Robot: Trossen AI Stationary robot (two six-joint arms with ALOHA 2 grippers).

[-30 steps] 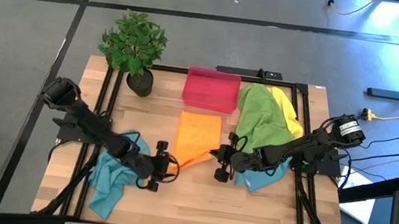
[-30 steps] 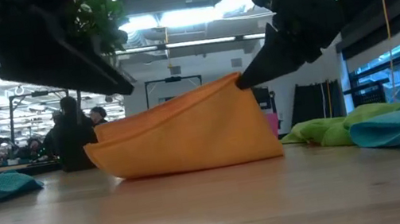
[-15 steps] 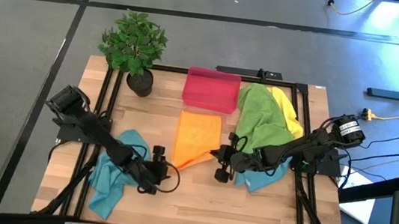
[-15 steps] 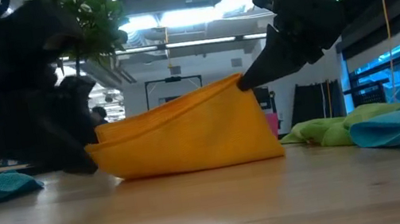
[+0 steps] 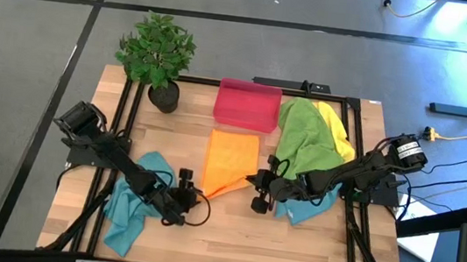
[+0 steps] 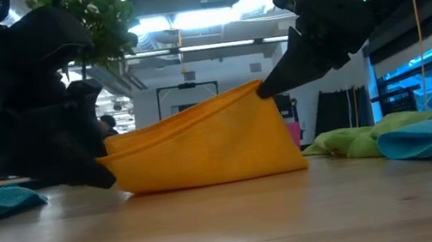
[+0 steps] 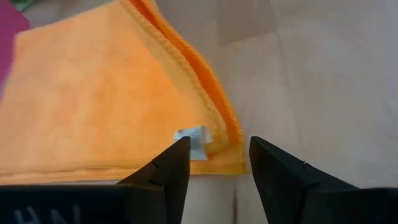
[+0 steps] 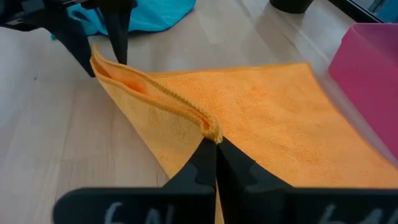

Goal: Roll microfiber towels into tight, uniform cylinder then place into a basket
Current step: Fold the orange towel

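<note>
At bench centre | my left pincer [image 7: 214, 158] has dropped to the orange towel [image 5: 230, 161] corner, fingers apart and narrowing, nothing gripped | right pincer [image 8: 214, 146] clamped on raised edge | rolling not begun.

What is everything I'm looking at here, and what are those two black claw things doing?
Orange towel: one, orange, table centre, near corner lifted.
Green towel: one, green, heaped right of the basket.
Yellow towel: one, yellow, under the green one's right side.
Teal towels: two, teal-blue, one front left, one right under the right arm.
Basket: one, red-pink, back centre.
Potted plant: one, green in a black pot, back left corner.
Table: one, light wood.
Left claw: dark, open at the orange towel's near left corner.
Right claw: dark, shut on the orange towel's edge, holding it up.
</note>
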